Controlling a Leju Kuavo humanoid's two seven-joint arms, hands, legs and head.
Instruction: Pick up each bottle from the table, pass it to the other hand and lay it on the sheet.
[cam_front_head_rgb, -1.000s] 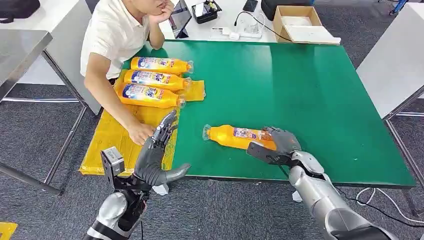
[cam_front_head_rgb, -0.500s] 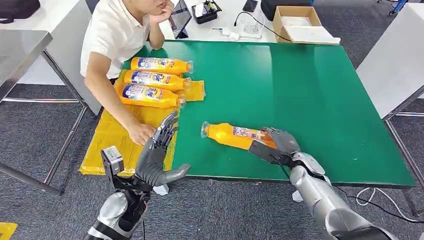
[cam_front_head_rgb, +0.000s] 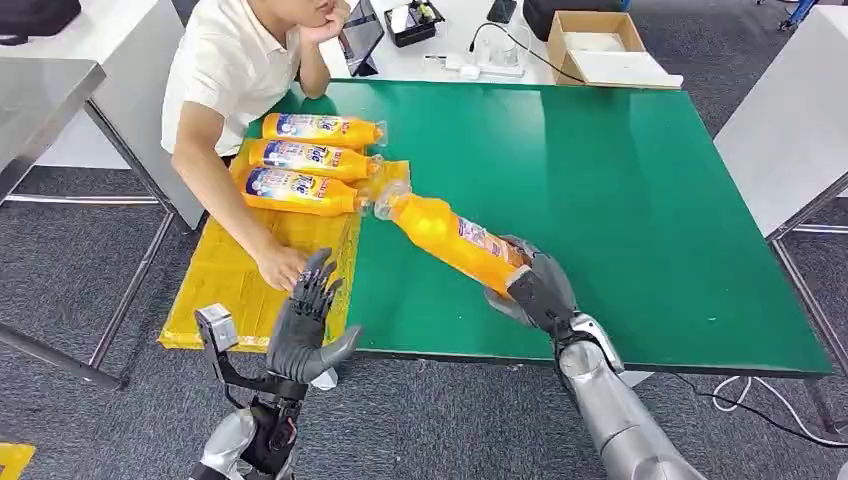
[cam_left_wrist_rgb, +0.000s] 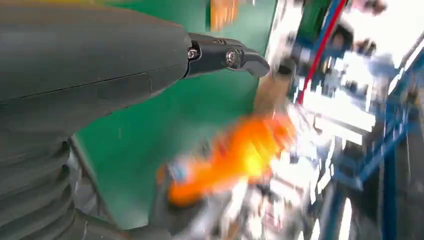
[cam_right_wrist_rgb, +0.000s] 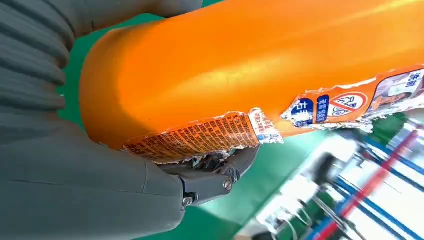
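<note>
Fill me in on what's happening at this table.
The robot's right hand grips an orange bottle by its base, raised off the green table with the cap end angled toward the yellow sheet. Its left hand waits open near the table's edge. Three bottles lie on the sheet, where a seated person's hand rests.

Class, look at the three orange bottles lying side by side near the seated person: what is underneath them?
The three bottles rest on a yellow sheet spread over the green table. The sheet under them is still plainly visible around them.
</note>
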